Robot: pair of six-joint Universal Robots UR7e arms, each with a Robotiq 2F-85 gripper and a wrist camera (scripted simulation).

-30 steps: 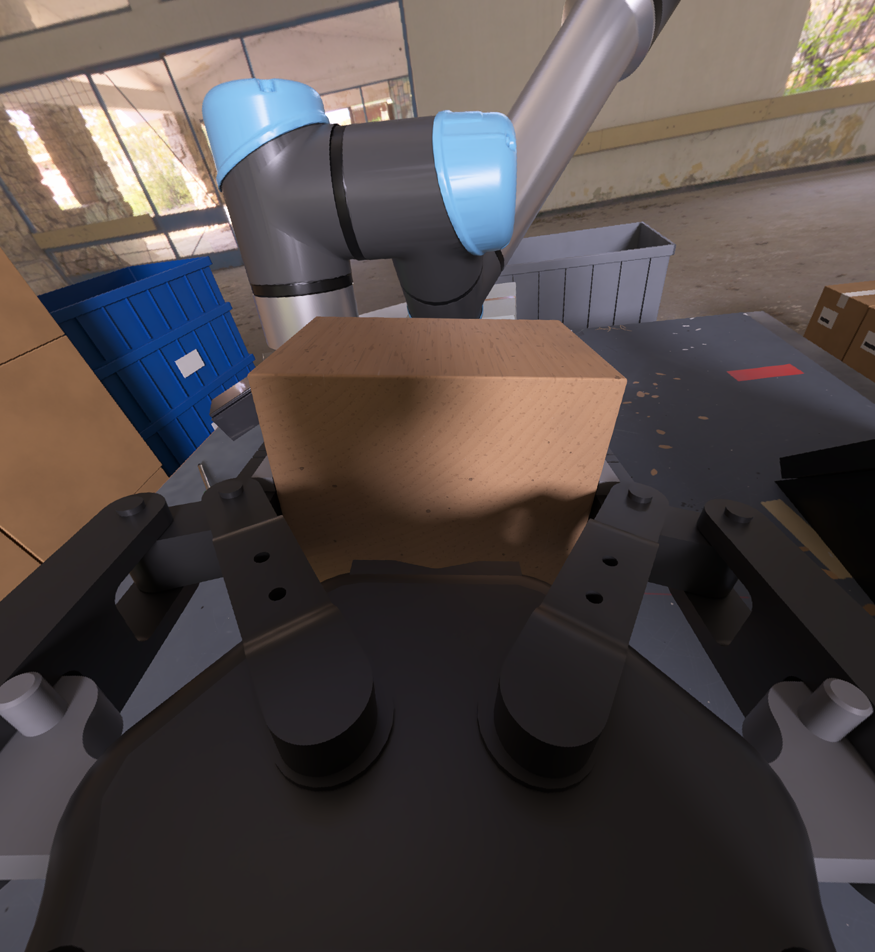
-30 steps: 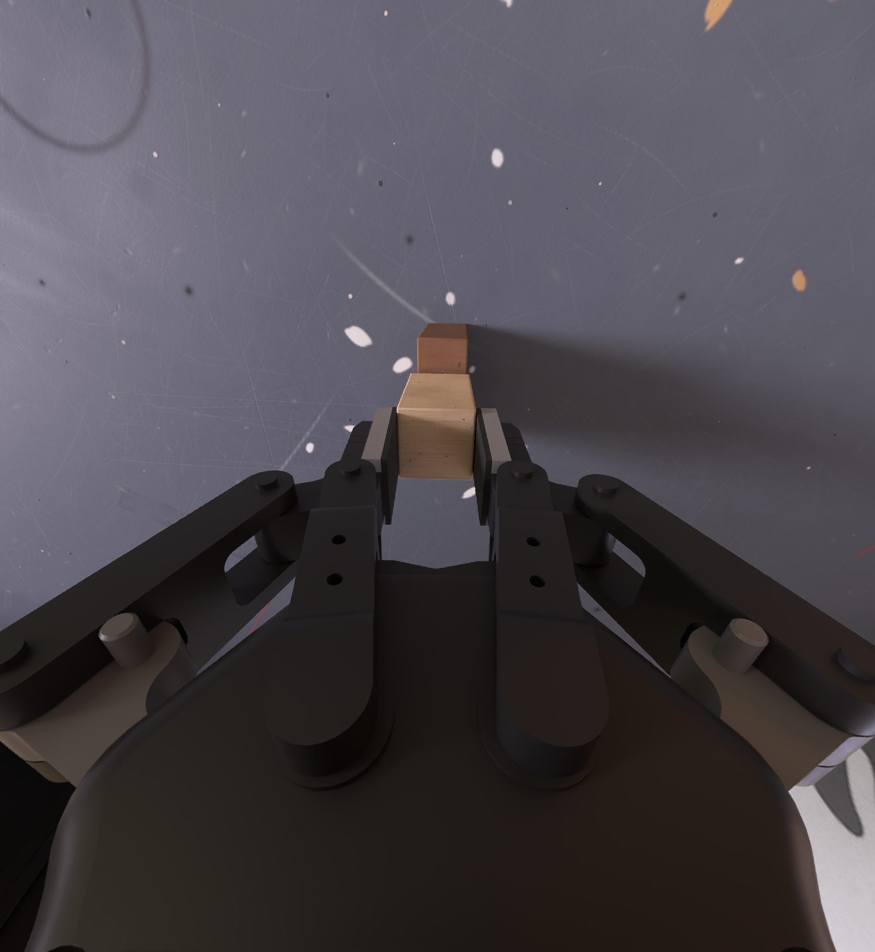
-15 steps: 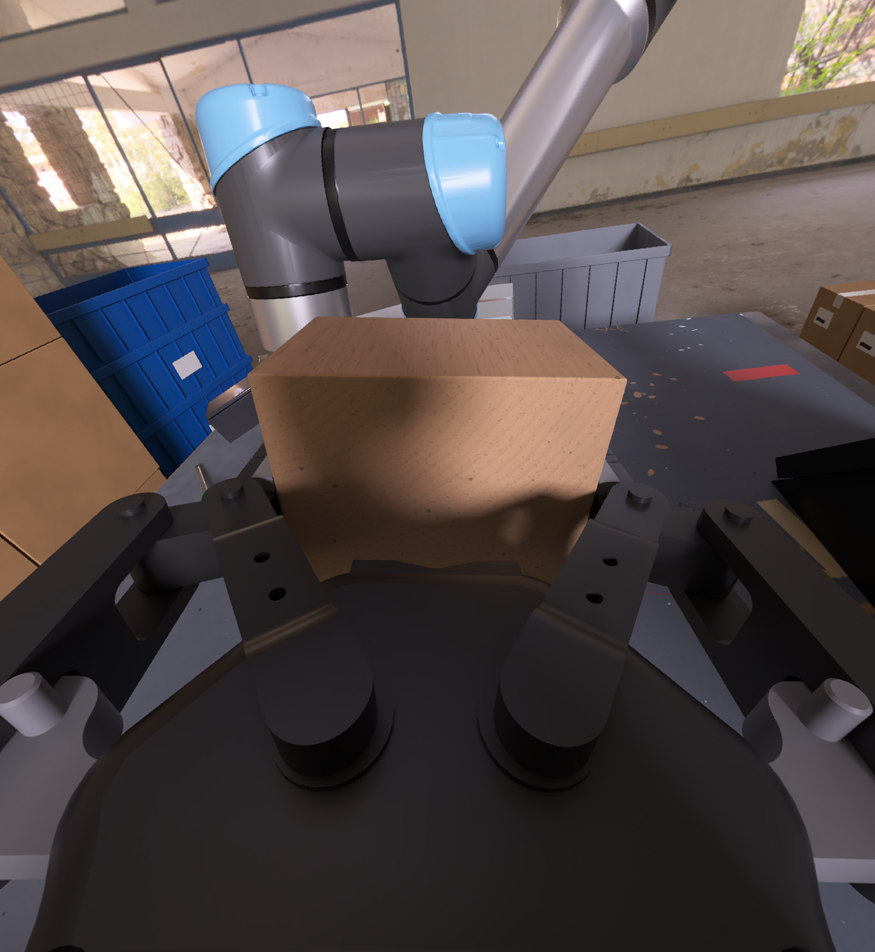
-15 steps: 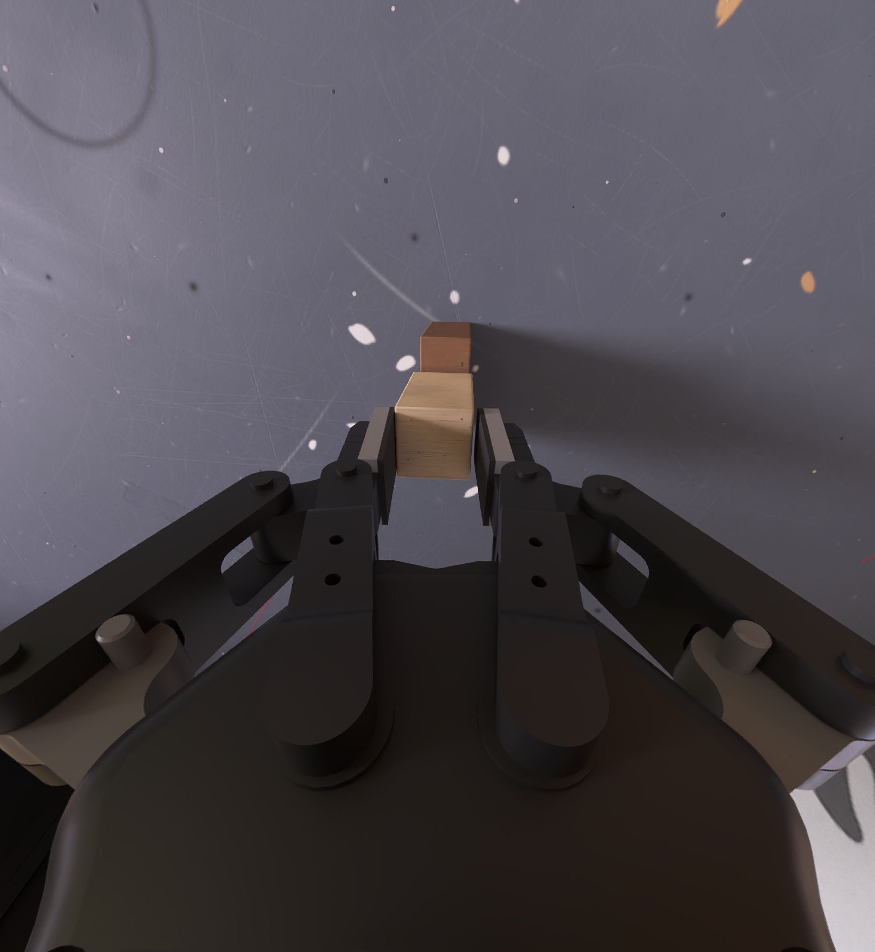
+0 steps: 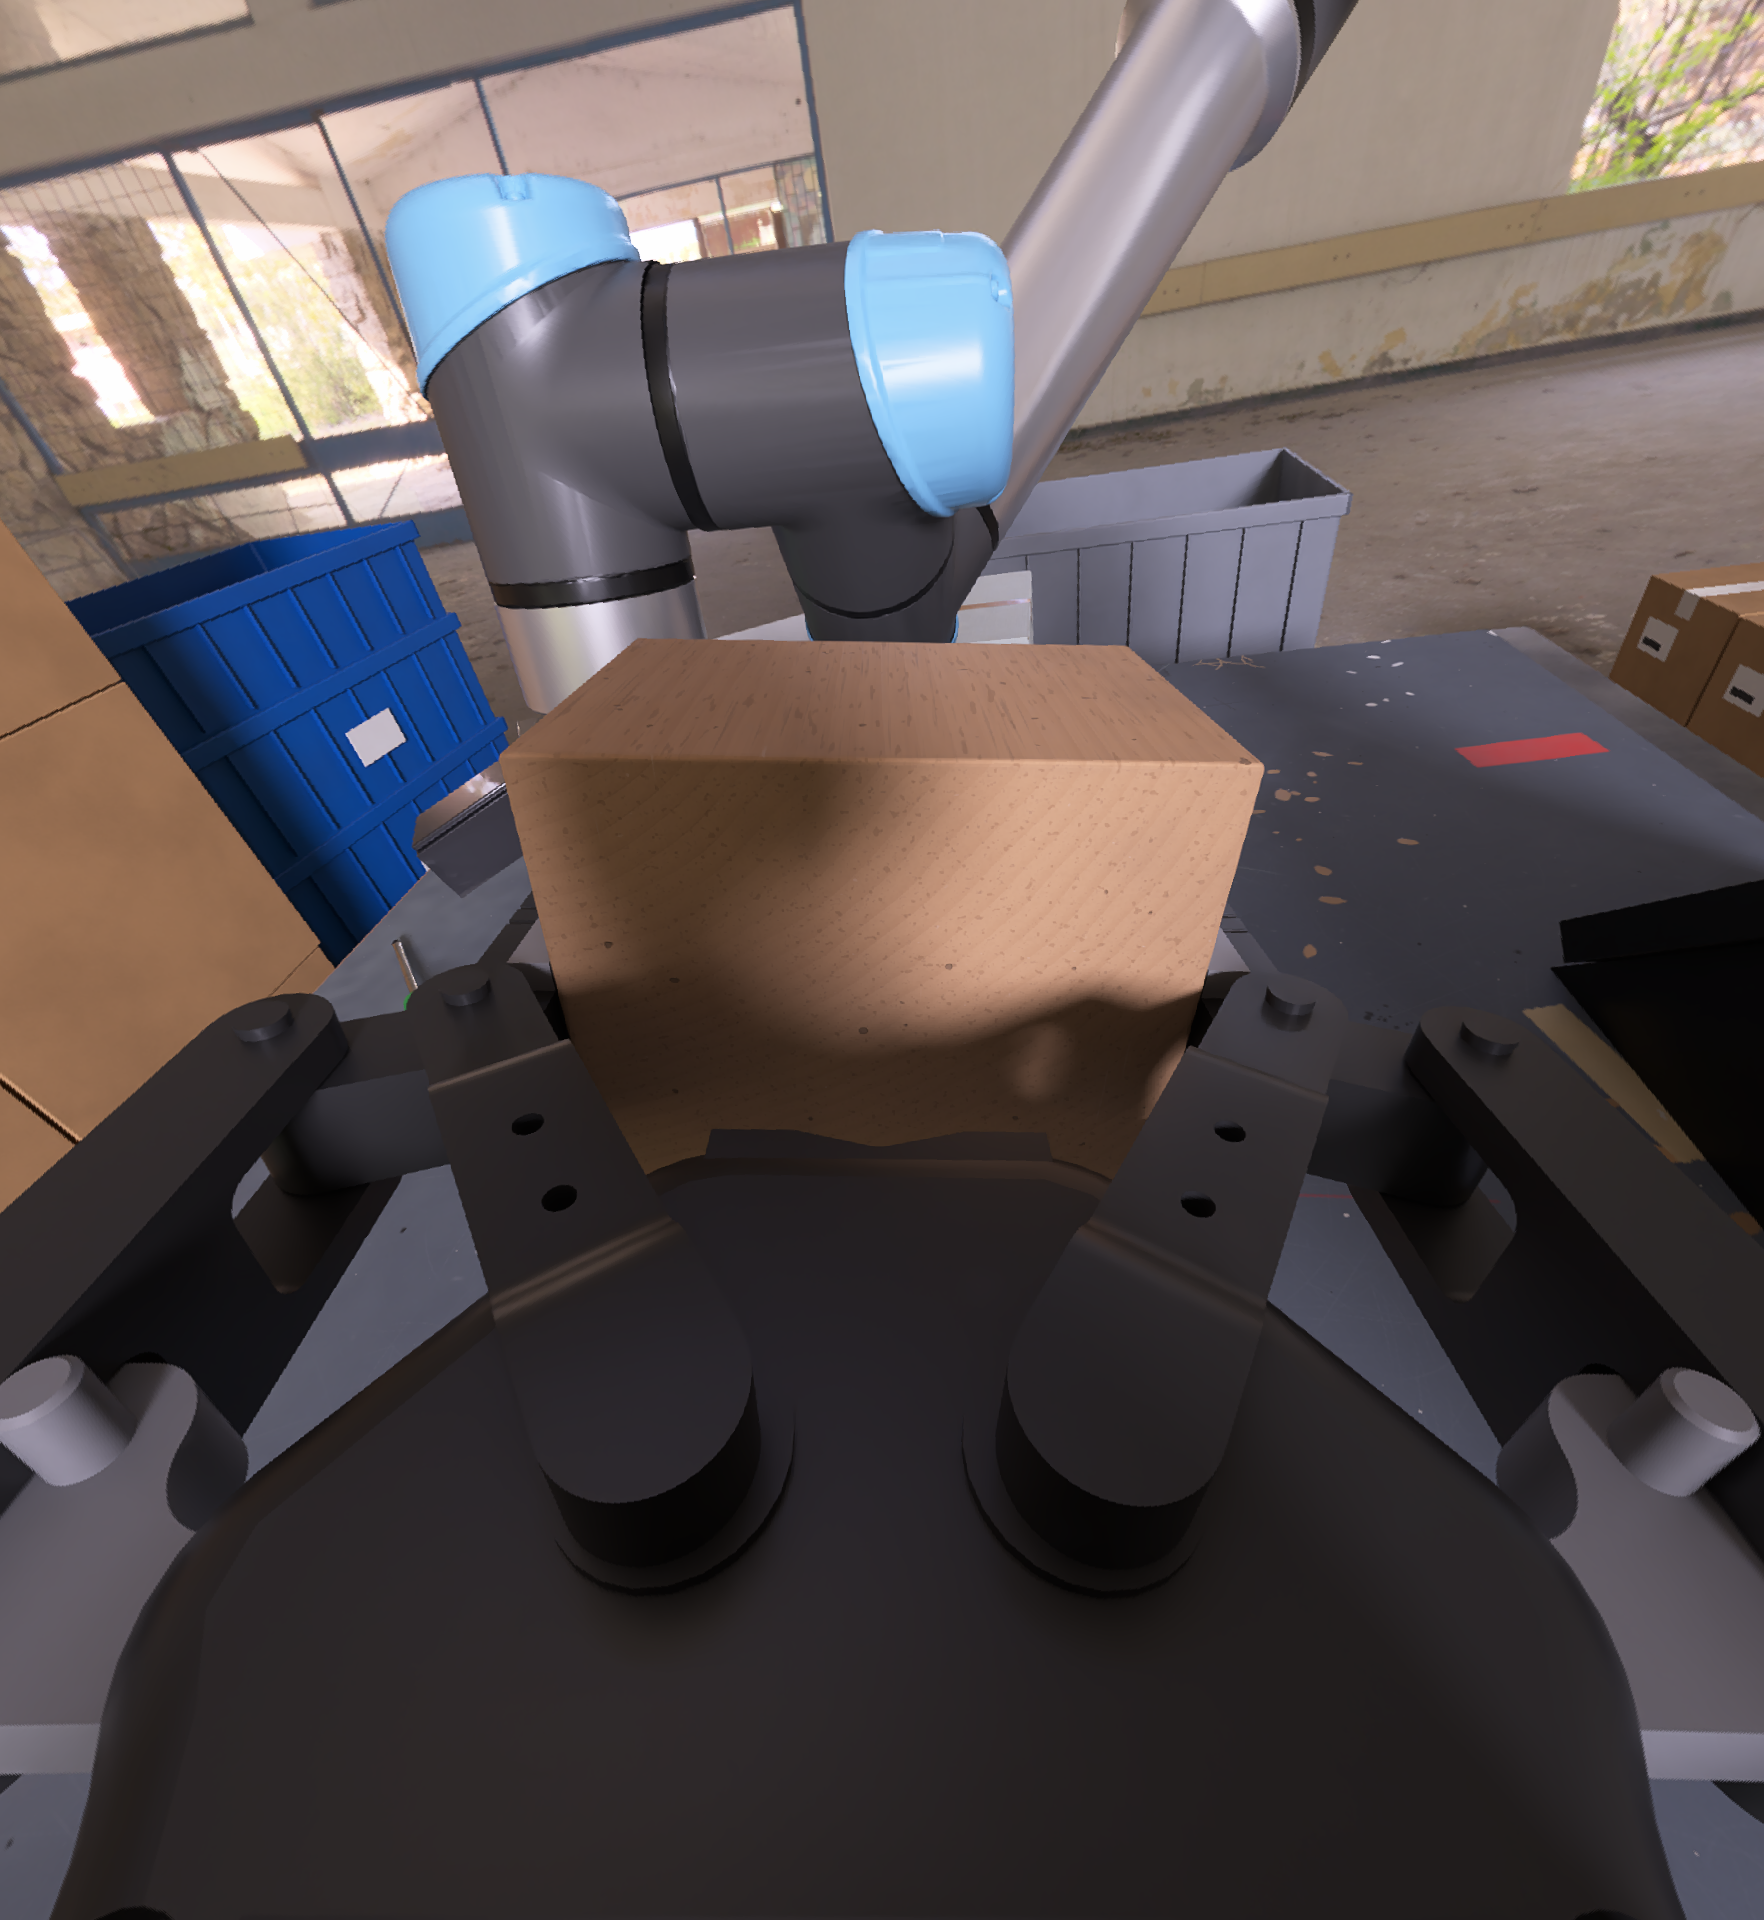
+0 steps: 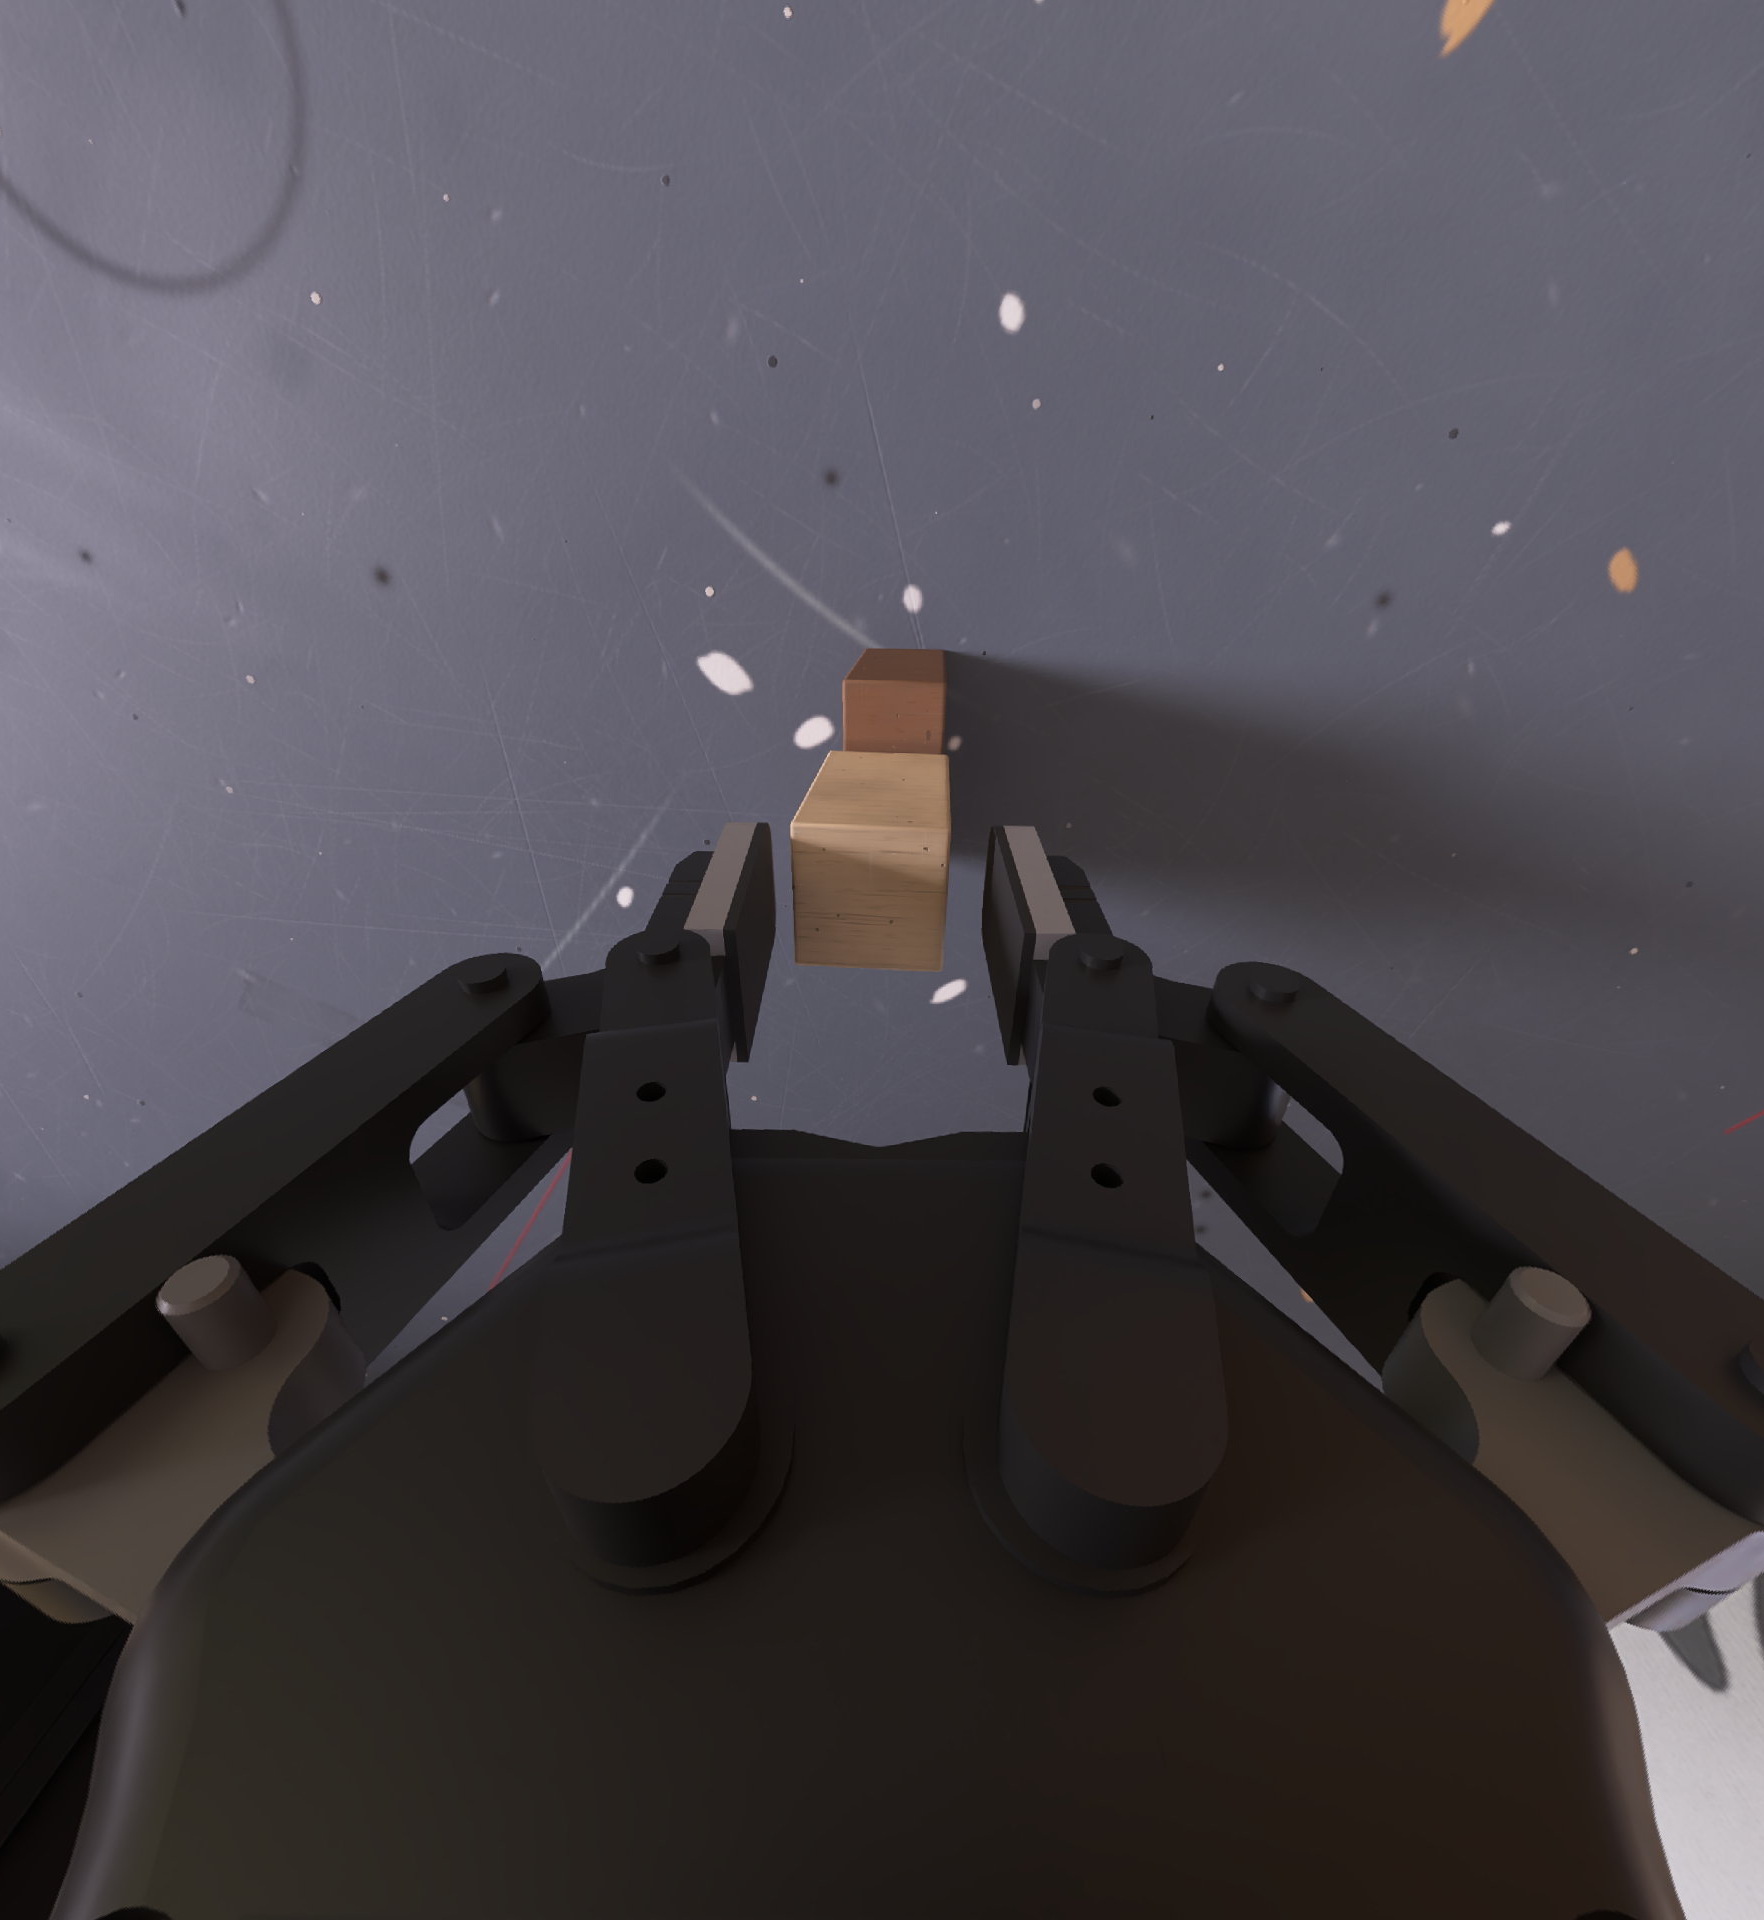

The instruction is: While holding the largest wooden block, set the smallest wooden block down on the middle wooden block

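My left gripper (image 5: pixel 878 997) is shut on the largest wooden block (image 5: pixel 878 883), a light brown cube held above the grey table (image 5: pixel 1429 883). Its fingertips are hidden behind the block. In the right wrist view, my right gripper (image 6: pixel 878 862) is open. The smallest block (image 6: pixel 870 862), pale wood, stands between its pads (image 6: pixel 743 935) with a gap on each side. The middle block (image 6: pixel 893 698), reddish brown, shows just beyond the pale one, seemingly under it on the grey table (image 6: pixel 338 623). I cannot tell whether they touch.
A robot arm with blue caps (image 5: pixel 712 416) rises behind the large block. A blue crate (image 5: pixel 317 707) and big cardboard boxes (image 5: pixel 78 883) stand left, a grey bin (image 5: pixel 1200 561) behind, small cardboard boxes (image 5: pixel 1709 644) and a black object (image 5: pixel 1709 1039) right.
My right gripper has opened and let go of the pale block, which stays between the pads. The left gripper and the large block have not moved.
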